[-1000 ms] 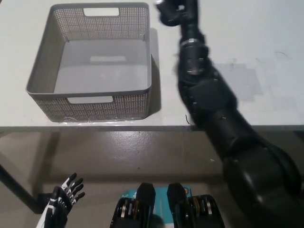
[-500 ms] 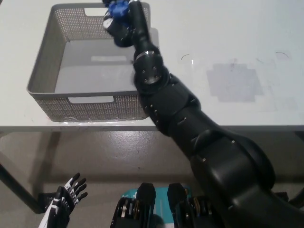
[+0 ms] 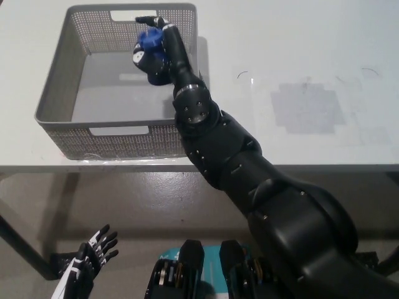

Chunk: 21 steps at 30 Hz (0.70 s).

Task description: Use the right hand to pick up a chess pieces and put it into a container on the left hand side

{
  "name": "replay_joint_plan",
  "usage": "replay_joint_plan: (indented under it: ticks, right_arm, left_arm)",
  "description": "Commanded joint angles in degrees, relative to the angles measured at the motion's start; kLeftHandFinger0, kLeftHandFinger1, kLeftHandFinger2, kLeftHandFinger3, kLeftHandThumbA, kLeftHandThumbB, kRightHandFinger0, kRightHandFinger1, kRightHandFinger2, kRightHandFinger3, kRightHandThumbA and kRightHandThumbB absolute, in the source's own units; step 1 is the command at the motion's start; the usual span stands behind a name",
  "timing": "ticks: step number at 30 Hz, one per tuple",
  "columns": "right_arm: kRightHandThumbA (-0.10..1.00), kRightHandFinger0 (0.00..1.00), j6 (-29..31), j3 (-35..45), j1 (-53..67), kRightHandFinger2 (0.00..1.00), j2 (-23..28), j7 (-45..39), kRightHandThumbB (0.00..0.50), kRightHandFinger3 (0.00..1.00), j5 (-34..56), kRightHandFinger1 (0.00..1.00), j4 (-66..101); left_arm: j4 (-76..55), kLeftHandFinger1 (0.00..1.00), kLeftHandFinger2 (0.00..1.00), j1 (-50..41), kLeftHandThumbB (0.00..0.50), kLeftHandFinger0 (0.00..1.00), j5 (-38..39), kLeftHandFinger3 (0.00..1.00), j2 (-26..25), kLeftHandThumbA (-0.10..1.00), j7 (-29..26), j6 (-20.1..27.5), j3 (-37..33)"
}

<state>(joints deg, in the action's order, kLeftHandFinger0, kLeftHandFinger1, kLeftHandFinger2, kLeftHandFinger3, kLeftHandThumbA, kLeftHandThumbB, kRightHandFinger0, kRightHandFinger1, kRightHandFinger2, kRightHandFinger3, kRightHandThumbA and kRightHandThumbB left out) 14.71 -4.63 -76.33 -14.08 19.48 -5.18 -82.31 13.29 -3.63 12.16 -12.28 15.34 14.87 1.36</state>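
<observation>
Right robot hand (image 3: 151, 51) is over the basket (image 3: 53, 93), inside its rim near the far right corner, clenched around a blue piece (image 3: 148, 40). The piece sits in the grip at the top of the hand, fingers wrapped over and beside it; only part of it shows, so its exact shape can't be read. It is above the basket floor, not resting on it as far as the view shows.

Black arm (image 3: 249, 180) runs from bottom right, crosses the front right corner of the basket and reaches into it. Arm shell is smooth matte black, rounded segments, small fasteners visible along the forearm.

Left robot hand (image 3: 87, 265) hangs low, well apart from the right one, below the worktop edge over the floor. White back, dark fingers, spread and holding nothing.

Basket: grey, square, rounded corners, walls of fine perforated mesh, solid flat floor, slot handle cut into the near and far walls. Looks like plastic. Nothing seen lying on its floor.

Worktop (image 3: 299, 56): flat, white, matte, with a faint greyish rectangular patch to the right of the right hand and a few thin scuff marks near it. Floor (image 3: 156, 199) below is grey-brown, smooth, slightly glossy.

Count: one basket, one blue piece, two robot hands, one worktop.
</observation>
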Motion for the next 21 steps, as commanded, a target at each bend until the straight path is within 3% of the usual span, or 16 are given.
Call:
replay_joint_plan:
  ticks: [1,2,3,4,5,6,7,8,9,10,12,15,19,21]
  right_arm:
    - [0.04,0.23,-2.9,-1.5,-2.4,0.77,0.4,-5.2,0.19,0.76,-1.2,0.53,0.1]
    - [0.1,0.36,-3.2,-1.6,-2.5,0.78,0.6,-6.2,0.193,0.77,-1.2,0.62,0.1]
    - [0.22,0.55,-4.0,-2.0,-2.6,0.87,0.9,-7.9,0.205,0.88,-1.3,0.75,0.1]
    - [0.26,0.61,-4.6,-2.3,-2.6,0.87,1.0,-8.7,0.21,0.9,-1.5,0.76,0.0]
    - [0.32,0.89,-4.7,-2.3,-2.5,1.0,1.3,-11.0,0.21,1.0,-1.1,1.0,0.1]
    - [0.42,1.0,-5.1,-2.6,-2.4,1.0,1.5,-12.2,0.249,1.0,-1.2,1.0,0.1]
    - [0.54,1.0,-5.6,-2.9,-2.4,1.0,1.7,-13.2,0.303,1.0,-1.4,1.0,0.0]
    - [0.61,1.0,-6.3,-3.6,-2.3,1.0,2.1,-14.7,0.329,1.0,-1.9,1.0,0.0]
    - [0.62,1.0,-6.4,-3.8,-2.3,1.0,2.2,-15.1,0.329,1.0,-1.9,1.0,0.1]
    - [0.75,1.0,-7.1,-4.9,-2.7,1.0,2.7,-16.5,0.374,1.0,-2.7,1.0,0.0]
    - [0.85,1.0,-7.3,-6.0,-2.8,1.0,3.1,-18.1,0.407,1.0,-2.9,1.0,0.1]
    - [0.91,1.0,-7.3,-6.6,-2.9,1.0,3.5,-18.8,0.405,1.0,-3.0,1.0,0.3]
    - [1.0,1.0,-7.3,-6.9,-3.2,1.0,3.7,-18.9,0.467,1.0,-3.2,1.0,0.5]
    - [1.0,1.0,-7.1,-6.7,-3.3,1.0,3.7,-18.4,0.466,1.0,-3.1,1.0,0.7]
  left_arm:
    - [-2.0,1.0,1.0,0.6,0.287,1.0,-0.8,1.0,-1.3,1.0,1.1,0.8,-0.2]
    - [-2.0,1.0,1.0,0.8,0.283,1.0,-0.7,1.0,-1.3,1.0,1.1,0.8,-0.1]
    - [-1.8,1.0,1.0,0.9,0.284,1.0,-0.6,1.0,-1.3,1.0,1.1,0.9,-0.1]
    - [-1.7,1.0,1.0,0.9,0.285,1.0,-0.6,1.0,-1.3,1.0,1.2,1.0,-0.1]
    - [-1.4,1.0,1.0,1.0,0.295,1.0,-0.8,1.0,-1.3,1.0,1.0,1.2,-0.2]
    - [-1.5,1.0,1.0,1.0,0.302,1.0,-0.9,1.0,-1.3,1.0,1.0,0.9,-0.2]
    - [-1.8,1.0,1.0,0.9,0.304,1.0,-0.9,1.0,-1.3,1.0,0.9,0.6,-0.1]
    - [-2.1,1.0,1.0,0.8,0.304,1.0,-0.7,1.0,-1.2,1.0,0.8,0.2,-0.1]
    - [-2.1,1.0,1.0,0.7,0.304,1.0,-0.7,1.0,-1.2,1.0,0.9,0.1,-0.1]
    - [-1.7,1.0,1.0,1.3,0.308,1.0,-0.8,1.0,-1.3,1.0,0.8,0.5,0.0]
    - [-1.8,1.0,1.0,1.3,0.311,1.0,-1.1,1.0,-1.3,1.0,0.5,0.3,0.0]
    - [-1.9,1.0,1.0,1.5,0.313,1.0,-0.8,1.0,-1.4,1.0,0.9,0.0,-0.1]
    - [-1.9,1.0,1.0,1.6,0.306,1.0,-0.8,1.0,-1.4,1.0,0.9,0.3,-0.2]
    - [-1.8,1.0,1.0,1.5,0.303,1.0,-0.8,1.0,-1.6,1.0,1.1,0.5,-0.3]
